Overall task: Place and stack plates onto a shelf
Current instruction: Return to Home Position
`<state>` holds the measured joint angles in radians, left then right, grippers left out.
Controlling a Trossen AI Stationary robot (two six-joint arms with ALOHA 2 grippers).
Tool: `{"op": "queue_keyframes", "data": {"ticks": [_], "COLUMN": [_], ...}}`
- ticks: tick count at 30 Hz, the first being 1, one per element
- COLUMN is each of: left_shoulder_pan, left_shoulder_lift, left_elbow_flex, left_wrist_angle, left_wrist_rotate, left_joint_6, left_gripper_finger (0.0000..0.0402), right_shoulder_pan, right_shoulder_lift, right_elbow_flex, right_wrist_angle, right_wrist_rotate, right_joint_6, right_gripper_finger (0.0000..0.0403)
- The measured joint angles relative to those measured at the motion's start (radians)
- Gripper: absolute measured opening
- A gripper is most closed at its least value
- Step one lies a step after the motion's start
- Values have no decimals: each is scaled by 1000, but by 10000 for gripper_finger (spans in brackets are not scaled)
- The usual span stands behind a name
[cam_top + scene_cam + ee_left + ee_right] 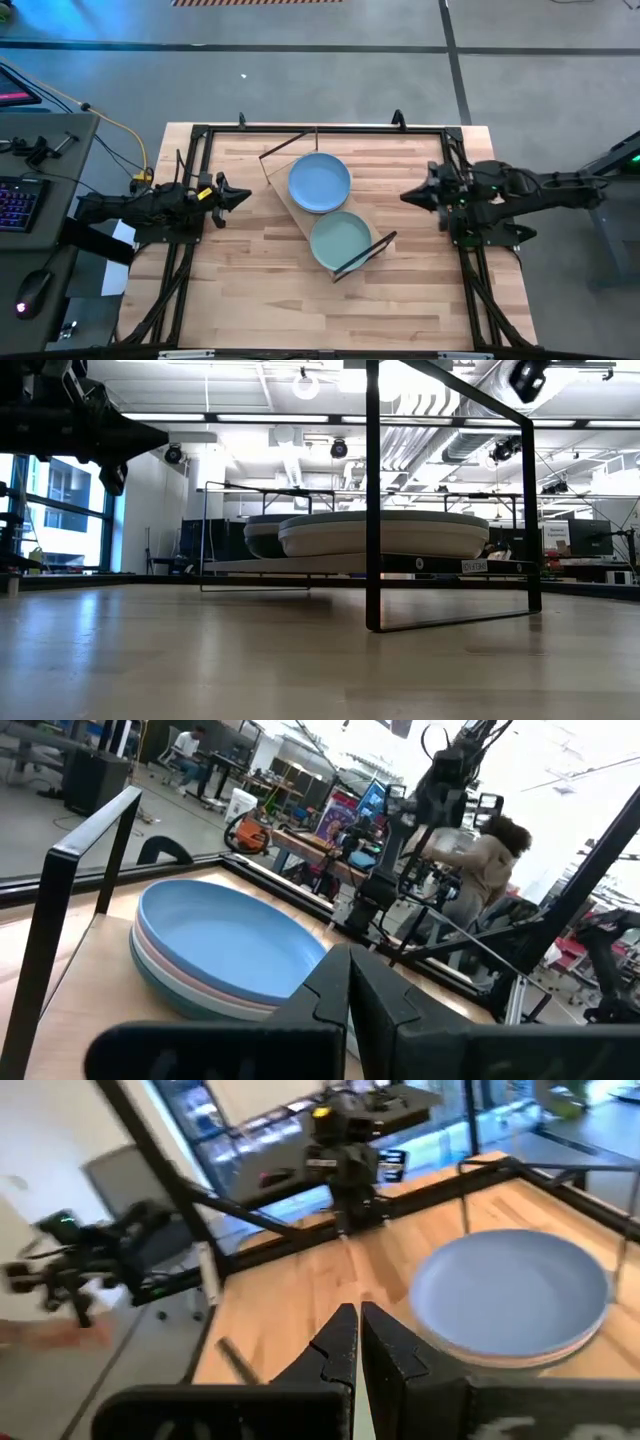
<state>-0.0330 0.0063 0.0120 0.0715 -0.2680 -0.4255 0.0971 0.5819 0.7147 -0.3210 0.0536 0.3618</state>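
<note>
The light wood shelf (297, 212) lies slantwise at the table's middle, with dark frame rods (365, 253) at its ends. Two plate stacks rest on it. One is topped by a light blue plate (319, 181), with pink and paler plates (175, 988) under it. The other is topped by a muted teal-green plate (341, 240). My left gripper (240, 195) hovers shut to the left of the shelf, holding nothing. My right gripper (408, 196) hovers shut to its right, also holding nothing. In the low view the stacks (385, 532) sit behind the near frame rod (372, 500).
Black frame rails (320, 128) run along the table's far, left and right edges. Bare wood (300, 310) lies between the shelf and the near edge. A keyboard (15, 205) and mouse (33, 288) sit off the table's left. A person (490, 860) sits in the room beyond.
</note>
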Motion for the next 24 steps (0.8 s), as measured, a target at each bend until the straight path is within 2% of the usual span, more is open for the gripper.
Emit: {"op": "queue_keyframes", "data": {"ticks": [5, 12, 17, 24], "left_shoulder_pan": [0, 0, 0, 0], "left_shoulder_lift": [0, 0, 0, 0], "left_elbow_flex": [0, 0, 0, 0], "left_wrist_angle": [0, 0, 0, -1], "left_wrist_rotate": [0, 0, 0, -4], "left_joint_6": [0, 0, 0, 1], "left_gripper_finger": [0, 0, 0, 0], "right_shoulder_pan": [56, 65, 65, 64], "right_shoulder_lift": [-228, -459, -578, -579], "right_elbow_flex": [-190, -422, -523, -586], "right_wrist_angle": [91, 307, 339, 355], "right_wrist_rotate": [17, 58, 60, 44], "right_joint_6": [50, -54, -76, -148], "right_gripper_finger": [0, 0, 0, 0]}}
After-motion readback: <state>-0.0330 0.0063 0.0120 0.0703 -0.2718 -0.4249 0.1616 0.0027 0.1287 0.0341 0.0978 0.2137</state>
